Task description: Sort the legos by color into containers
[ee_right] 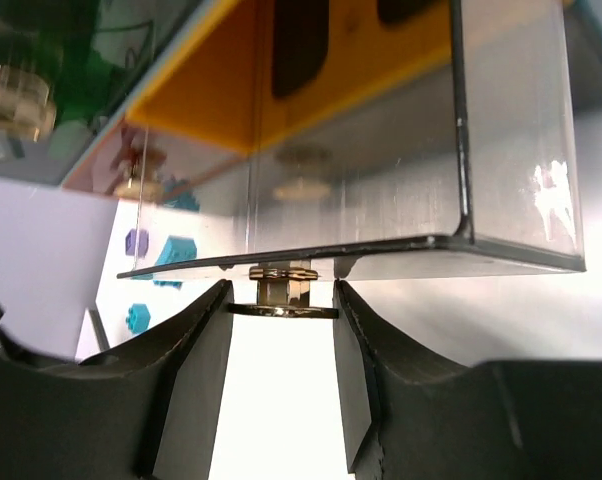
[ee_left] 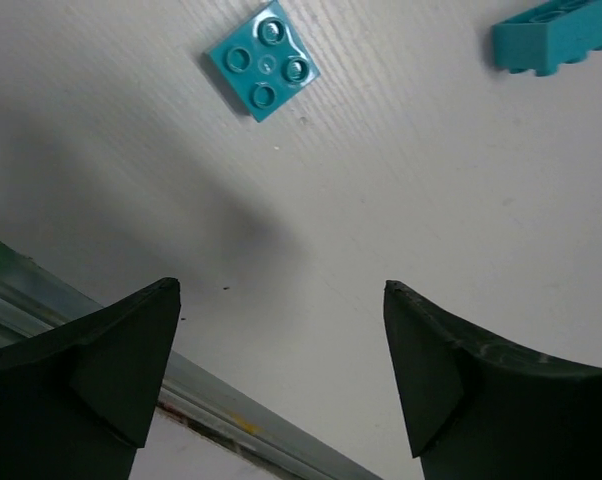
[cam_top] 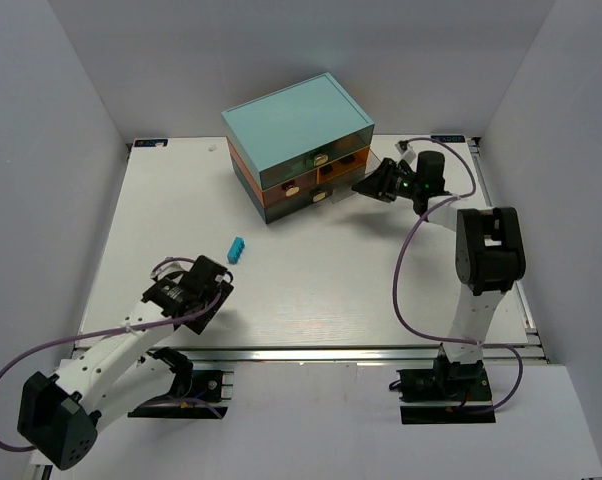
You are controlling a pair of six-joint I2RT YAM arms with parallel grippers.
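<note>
Overhead we see one cyan brick (cam_top: 238,249) on the table (cam_top: 331,290) by our left claw (ee_left: 281,290), which is spread apart; its wrist view adds a flat plate (ee_left: 266,62). Our right claw (cam_top: 361,187) clamps the knob (ee_right: 281,290) of a drawer (ee_right: 381,150).

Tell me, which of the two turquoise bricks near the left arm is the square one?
The four-stud plate, lying studs-up at the upper left of the left wrist view. The other brick, at the upper right, is long and thicker.
</note>
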